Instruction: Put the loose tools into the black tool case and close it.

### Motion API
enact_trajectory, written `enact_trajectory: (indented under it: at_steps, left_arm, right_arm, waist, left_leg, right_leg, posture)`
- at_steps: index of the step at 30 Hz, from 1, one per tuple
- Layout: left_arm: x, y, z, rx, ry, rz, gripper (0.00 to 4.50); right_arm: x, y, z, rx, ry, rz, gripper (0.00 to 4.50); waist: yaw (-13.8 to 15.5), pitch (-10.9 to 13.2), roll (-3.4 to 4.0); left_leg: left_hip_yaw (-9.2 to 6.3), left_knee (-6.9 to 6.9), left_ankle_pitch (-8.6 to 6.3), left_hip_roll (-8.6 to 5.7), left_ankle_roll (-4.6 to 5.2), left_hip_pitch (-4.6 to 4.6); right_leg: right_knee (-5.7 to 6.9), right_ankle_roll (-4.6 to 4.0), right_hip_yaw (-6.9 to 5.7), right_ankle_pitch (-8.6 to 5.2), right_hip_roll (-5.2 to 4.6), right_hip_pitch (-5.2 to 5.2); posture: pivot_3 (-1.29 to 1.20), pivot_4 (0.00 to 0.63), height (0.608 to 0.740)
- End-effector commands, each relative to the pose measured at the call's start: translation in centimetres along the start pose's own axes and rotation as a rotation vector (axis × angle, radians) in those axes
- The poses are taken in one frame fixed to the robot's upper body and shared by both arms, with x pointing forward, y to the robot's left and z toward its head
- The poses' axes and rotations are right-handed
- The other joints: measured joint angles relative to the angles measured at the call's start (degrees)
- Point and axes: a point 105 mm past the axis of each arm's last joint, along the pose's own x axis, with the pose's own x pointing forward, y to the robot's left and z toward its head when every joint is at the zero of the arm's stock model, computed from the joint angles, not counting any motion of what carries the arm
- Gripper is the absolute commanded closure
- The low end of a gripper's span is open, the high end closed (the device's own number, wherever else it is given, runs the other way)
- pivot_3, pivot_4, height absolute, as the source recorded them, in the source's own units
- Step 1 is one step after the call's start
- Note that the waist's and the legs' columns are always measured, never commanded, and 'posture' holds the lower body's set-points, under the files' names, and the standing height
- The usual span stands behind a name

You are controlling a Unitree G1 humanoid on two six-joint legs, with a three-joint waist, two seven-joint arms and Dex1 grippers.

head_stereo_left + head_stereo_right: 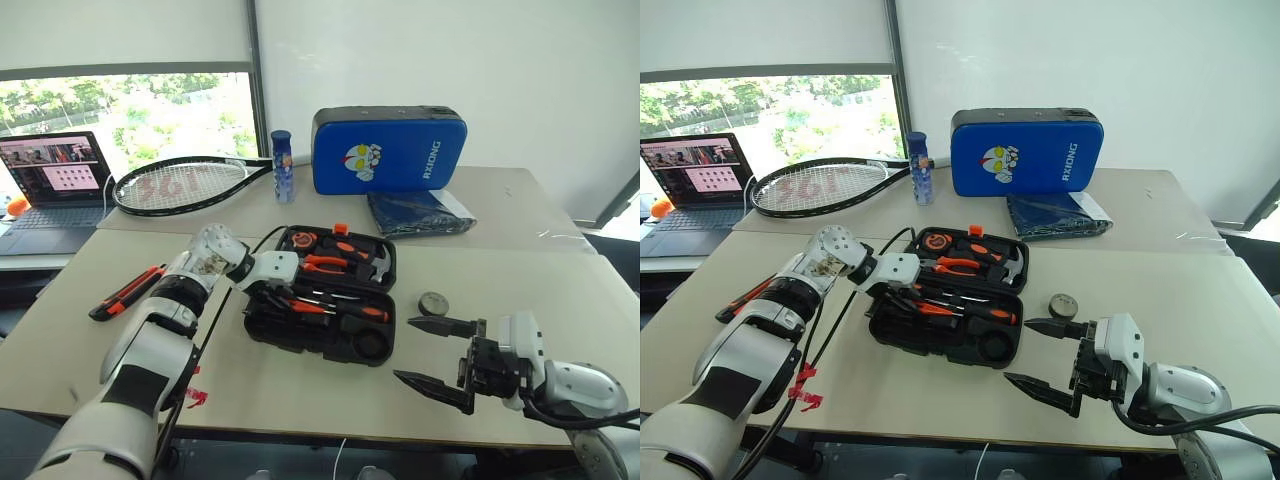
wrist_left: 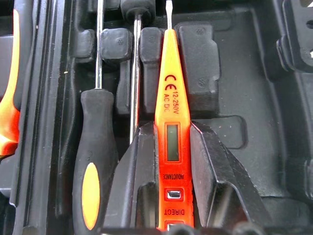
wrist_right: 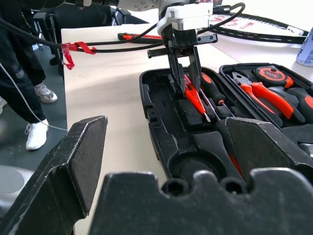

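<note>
on the near table the black tool case (image 1: 322, 297) lies wide open, and we judge the job a good way along but not finished. two screwdrivers (image 1: 335, 306) already lie in the front half, and pliers, a hammer and a tape measure fill the rear half by the orange latch (image 1: 340, 229). our left gripper (image 3: 183, 66) is down inside the front half with its fingers (image 2: 139, 171) pinched narrowly on the small slim orange tool (image 2: 169, 127), a voltage tester whose blade runs alongside the screwdriver shafts; it looks to be lowered toward the moulded slot, though we cannot tell whether it is fully seated. the gripper has not let go.

what is left, as we read it: the orange-black utility knife (image 1: 126, 291) lies on the table well to the left of the case, beyond our left arm, and the small black tape roll (image 1: 433, 303) sits on the table just right of the case. a round recess at the case's front right corner looks free, and we guess that is for the roll. our right gripper (image 1: 440, 352) hovers near the roll with its two fingers spread wide and nothing between them. after those two go in, the lid has to be folded over and latched.
</note>
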Motion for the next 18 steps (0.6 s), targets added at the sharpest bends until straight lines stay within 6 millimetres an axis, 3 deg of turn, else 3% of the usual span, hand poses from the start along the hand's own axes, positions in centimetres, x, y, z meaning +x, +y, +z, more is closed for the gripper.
enact_trajectory:
  at_steps: [1, 18]
  left_arm:
    - [-0.5, -0.1, -1.0, -0.018, 0.066, 0.004, 4.06]
    - [-2.1, 0.1, -1.4, 0.032, 0.121, 0.022, 4.06]
  right_arm:
    - [-0.2, 0.0, 1.0, -0.033, -0.015, 0.002, 0.00]
    - [-0.2, -0.1, 0.2, -0.025, 0.012, 0.020, 0.00]
  waist:
    - [-0.02, 0.00, 0.00]
    - [-1.27, 0.00, 0.00]
  left_leg:
    - [0.00, 0.00, 0.00, 0.00, 0.00, 0.01]
    - [-0.01, 0.00, 0.03, 0.03, -0.01, 0.11]
  right_leg:
    - [0.02, 0.00, 0.00, 0.00, 0.00, 0.00]
    - [0.19, -0.01, 0.05, 0.00, 0.09, 0.01]
  posture:
    - [0.00, 0.150, 0.740]
    - [0.00, 0.150, 0.740]
